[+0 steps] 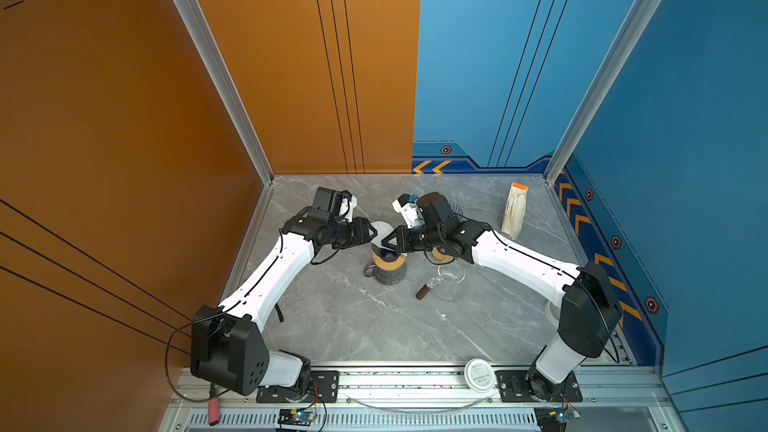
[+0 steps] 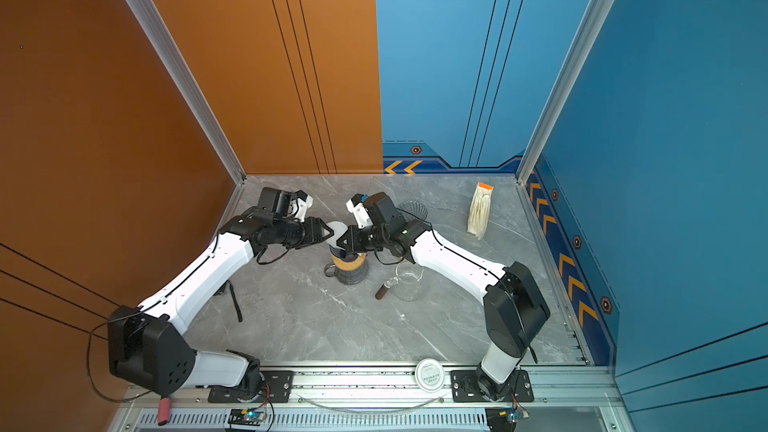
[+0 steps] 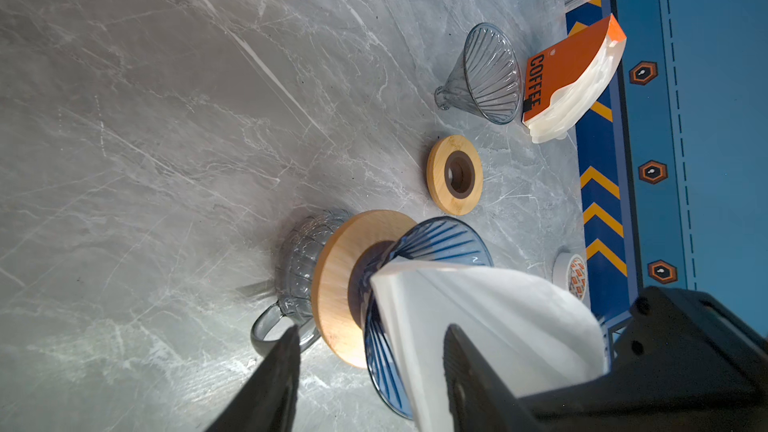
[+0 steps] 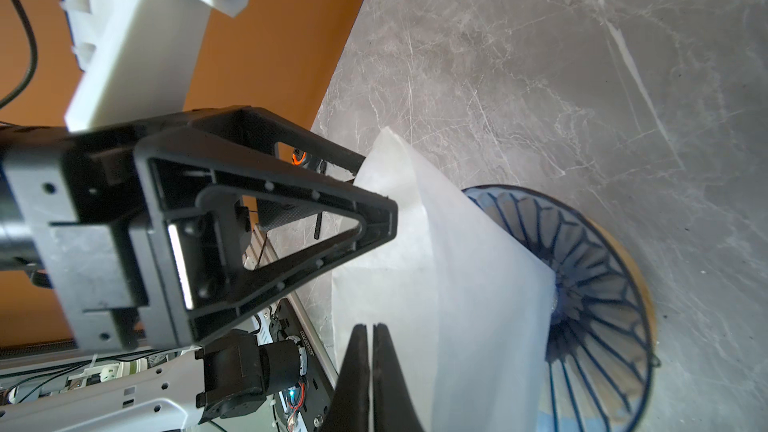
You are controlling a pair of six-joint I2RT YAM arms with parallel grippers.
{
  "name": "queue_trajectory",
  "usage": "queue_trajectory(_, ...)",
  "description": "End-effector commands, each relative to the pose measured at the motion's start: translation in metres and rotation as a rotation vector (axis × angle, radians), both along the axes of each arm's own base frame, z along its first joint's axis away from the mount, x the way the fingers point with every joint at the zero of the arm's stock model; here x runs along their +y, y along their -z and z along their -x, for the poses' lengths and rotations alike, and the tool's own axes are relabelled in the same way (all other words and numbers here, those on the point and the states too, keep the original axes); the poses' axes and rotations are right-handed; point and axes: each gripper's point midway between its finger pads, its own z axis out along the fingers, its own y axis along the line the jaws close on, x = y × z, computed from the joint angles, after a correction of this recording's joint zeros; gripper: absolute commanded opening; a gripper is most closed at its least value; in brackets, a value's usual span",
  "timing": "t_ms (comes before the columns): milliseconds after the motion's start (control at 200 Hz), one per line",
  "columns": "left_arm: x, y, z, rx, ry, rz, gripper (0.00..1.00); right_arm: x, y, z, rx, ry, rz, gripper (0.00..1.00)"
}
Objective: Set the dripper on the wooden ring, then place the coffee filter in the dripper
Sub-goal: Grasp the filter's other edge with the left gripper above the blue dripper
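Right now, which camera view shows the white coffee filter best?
The right wrist view: the coffee filter appears large, its tip reaching into the blue dripper. The left wrist view shows it partly behind the left gripper. Both top views show only a small white patch.

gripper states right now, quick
left gripper: open, jaws either side of the filter
right gripper: shut on the filter

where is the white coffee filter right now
The filter is mid-table in a top view, between the left gripper and right gripper, its tip in the blue dripper.
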Motion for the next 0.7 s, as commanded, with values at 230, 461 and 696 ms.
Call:
queue_trajectory(230,-0.009,0.007,0.001,0.019,0.007,0.047,0.39,0.003,-0.01,-0.003,-0.029,-0.014,-0.008,0.0)
queue_trajectory(461,-0.01,0.005,-0.004,0.005,0.009,0.05,0.19,-0.004,-0.026,-0.008,-0.064,0.005,-0.025,0.03)
queue_trajectory(696,-0.01,0.006,-0.008,-0.007,0.041,0.041,0.1,-0.023,-0.05,-0.023,-0.171,0.047,0.024,0.12)
